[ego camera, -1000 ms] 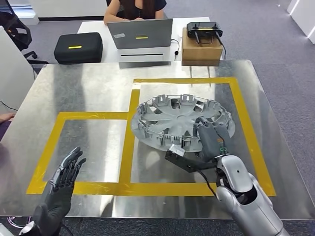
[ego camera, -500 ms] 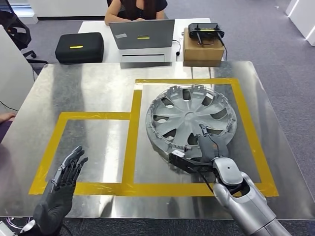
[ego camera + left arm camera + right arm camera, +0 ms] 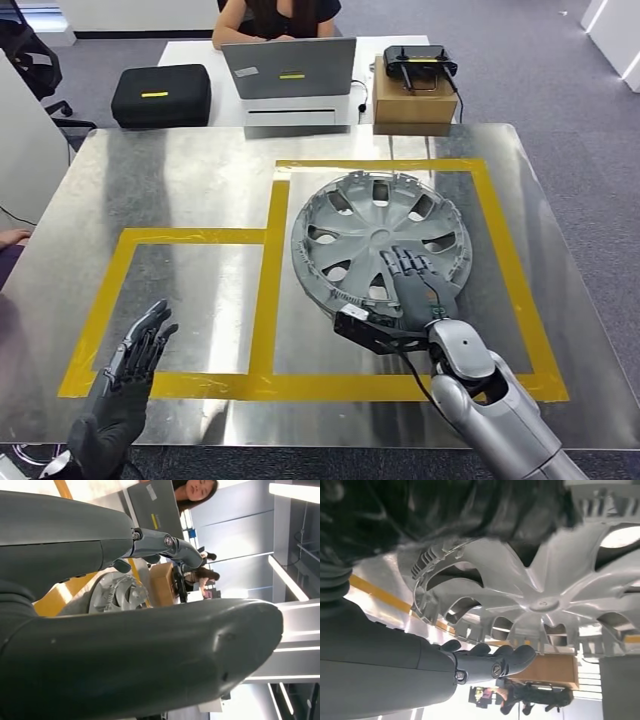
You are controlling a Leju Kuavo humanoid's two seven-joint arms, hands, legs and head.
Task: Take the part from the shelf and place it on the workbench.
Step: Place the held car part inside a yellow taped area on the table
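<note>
Right hand lies flat on hubcap.

The right hand lay over the near edge of the hubcap, hiding that part of the rim; whether the fingers pressed it or merely rested there could not be told. The person behind the laptop was cut off by the head view's top edge. In the left wrist view, the left hand blocked most of the hubcap. The right wrist view's dark upper area was blurred.
</note>
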